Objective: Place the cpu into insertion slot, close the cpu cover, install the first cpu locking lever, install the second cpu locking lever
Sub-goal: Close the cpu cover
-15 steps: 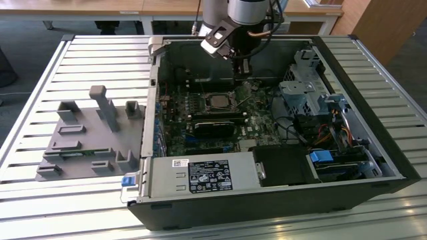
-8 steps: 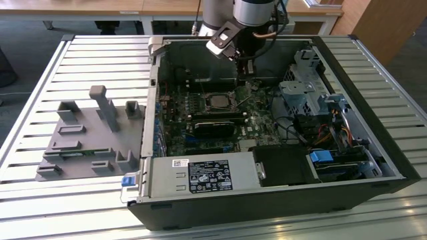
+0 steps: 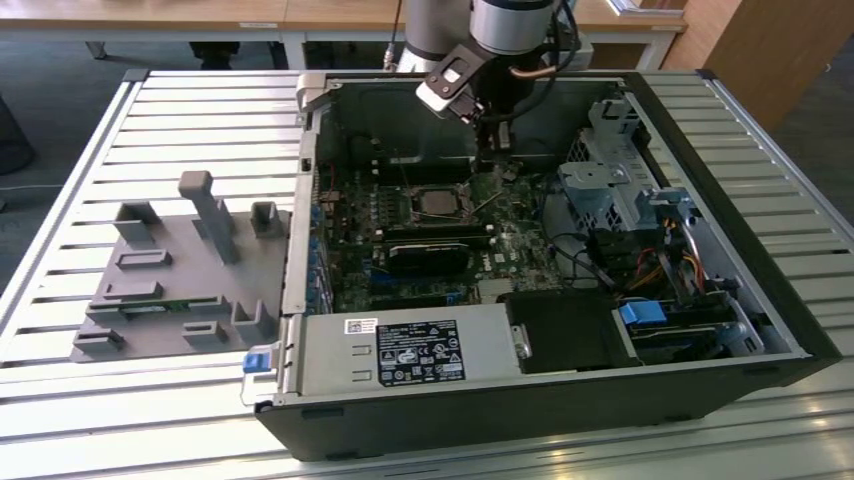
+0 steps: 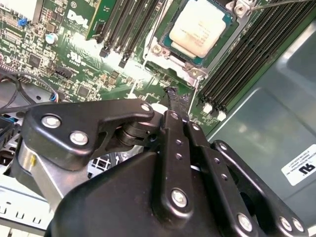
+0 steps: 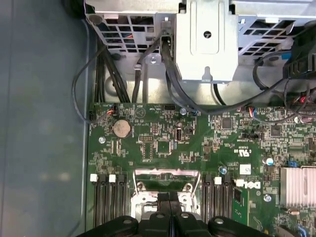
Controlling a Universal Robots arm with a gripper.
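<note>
Silver-grey cpu (image 4: 200,27): it lies flat in the insertion slot (image 4: 194,73) on the green motherboard (image 5: 163,143), with its metal top bare. Memory slots (image 4: 247,59) run along both sides. The placing step looks done.

Cpu cover (image 4: 177,55): a thin silvery frame is swung up off the chip, not lying flat. I judge it to be still open.

Locking lever (image 4: 281,3): one thin wire rod runs outward from a corner of the insertion slot instead of lying tucked along the frame. By my reading it is not latched. I cannot make out a second lever.

Claw (image 4: 173,93): its black fingers are drawn together into one narrow tip, and nothing shows between them. The tip stands just beside the end of the insertion slot, low over the board. I cannot tell whether it touches anything. In the exterior view it hangs at about one o'clock from the insertion slot.

Computer case (image 3: 534,410): black, lying open on the slatted metal tabletop (image 3: 200,100). A grey holder block (image 3: 174,270) sits at nine o'clock from the case, well apart from the work.

Progress: the chip is in and the cover is still to be closed. Both lever steps appear to remain, so most of the task is still ahead.
</note>
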